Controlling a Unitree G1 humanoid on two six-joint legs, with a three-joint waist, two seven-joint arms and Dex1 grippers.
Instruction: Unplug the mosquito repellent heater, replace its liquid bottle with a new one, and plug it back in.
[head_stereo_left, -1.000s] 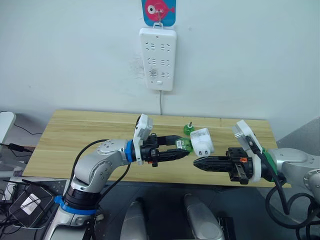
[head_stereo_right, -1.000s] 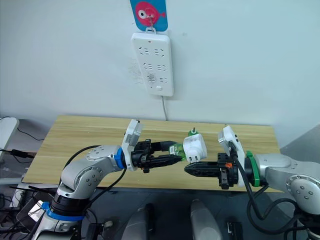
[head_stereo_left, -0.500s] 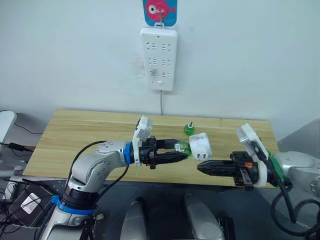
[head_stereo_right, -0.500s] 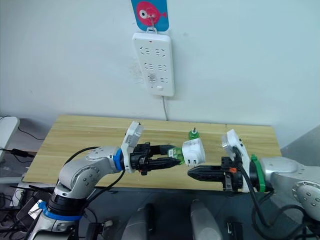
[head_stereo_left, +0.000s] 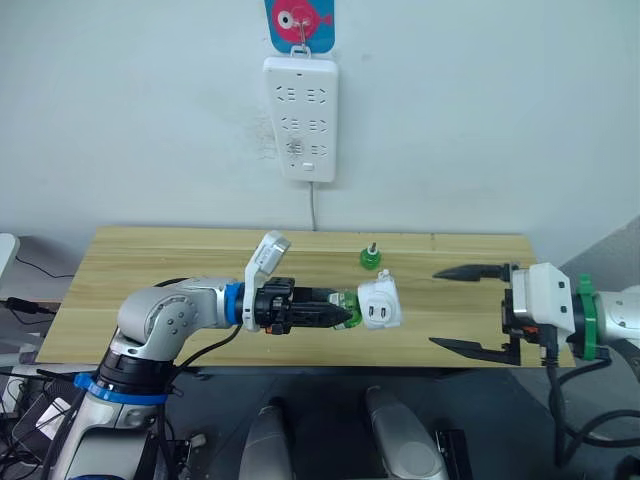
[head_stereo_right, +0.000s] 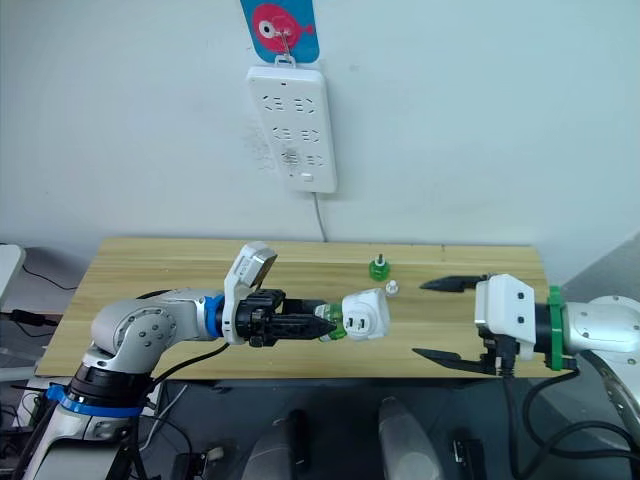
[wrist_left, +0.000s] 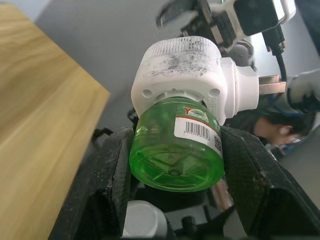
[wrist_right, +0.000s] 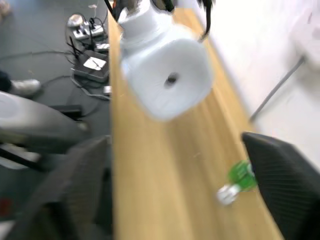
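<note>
1. Holding the whole assembly by its bottle (wrist_left: 175, 150), your left gripper (head_stereo_left: 335, 310) is clamped on the green glass; the heater (head_stereo_left: 378, 304) hangs off the bottle's far end, out in the air above the table's (head_stereo_left: 150, 270) front edge, prongs facing the camera.
2. Your right gripper (head_stereo_left: 470, 308) is spread wide, well apart from the heater, holding nothing; the heater has no second support.
3. Risk: if the thread is not fully seated, the heater could drop off the bottle, miss the table and fall to the floor.
4. Risk: the round bottle may turn or slip between the left fingers (wrist_left: 107, 185) when you push the prongs into the strip (head_stereo_left: 300, 118) on the wall; plugging in by the bottle alone looks weak, so take the heater body with the right gripper first.
5. Risk: closing the right gripper over the prongs would block insertion.
6. Beware the other green bottle (head_stereo_left: 370, 257) with its bare wick, standing at the table's back edge with a small pale cap (head_stereo_right: 393, 289) near it; a low sweep towards the wall could knock it over.
</note>
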